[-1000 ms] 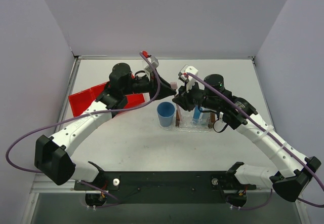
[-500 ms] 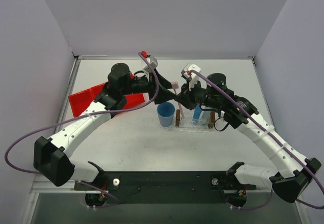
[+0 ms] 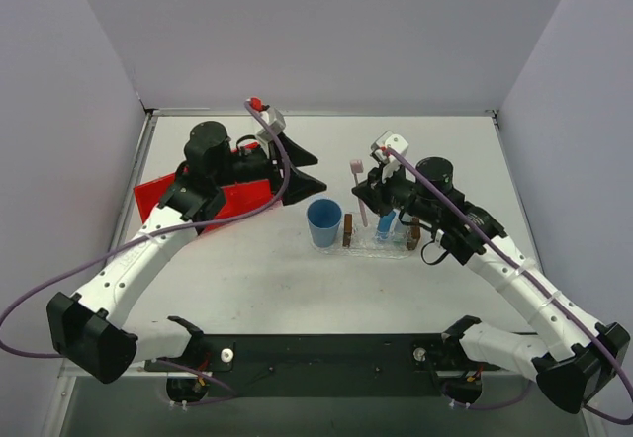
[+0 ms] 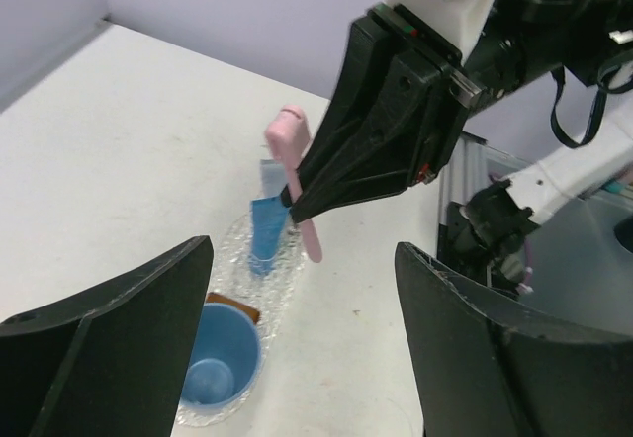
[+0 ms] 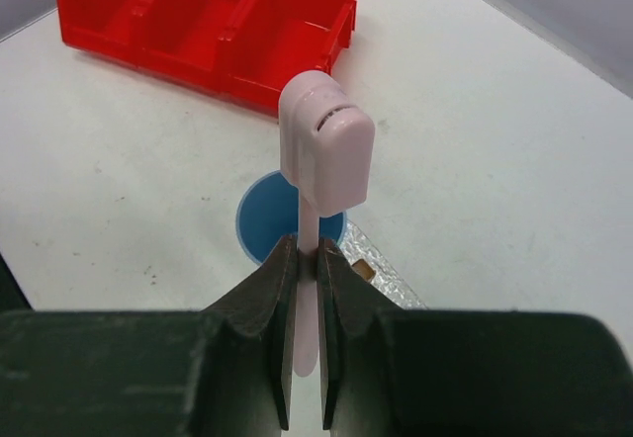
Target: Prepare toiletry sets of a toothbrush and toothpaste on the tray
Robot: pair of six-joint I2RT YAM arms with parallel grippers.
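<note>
The pale pink toothbrush [image 3: 358,192] stands upright in my right gripper [image 3: 367,198], which is shut on its handle just below the head [image 5: 326,155], above the left end of the clear tray [image 3: 396,249]. A bright blue toothpaste [image 3: 385,223] tube stands in the tray, with a paler tube [image 4: 270,172] to the right of it. My left gripper [image 3: 311,167] hangs open and holds nothing. It is to the left of the toothbrush [image 4: 299,180], above and behind the blue cup.
A round blue cup [image 3: 323,221] stands right at the tray's left brown block [image 3: 347,231]. A red bin [image 3: 163,198] lies at the left, partly under my left arm. The right arm reaches over the tray's right end.
My left gripper opened wide, let go of the toothbrush and drew back to the left. The right gripper kept its hold and shifted slightly right with the toothbrush.
</note>
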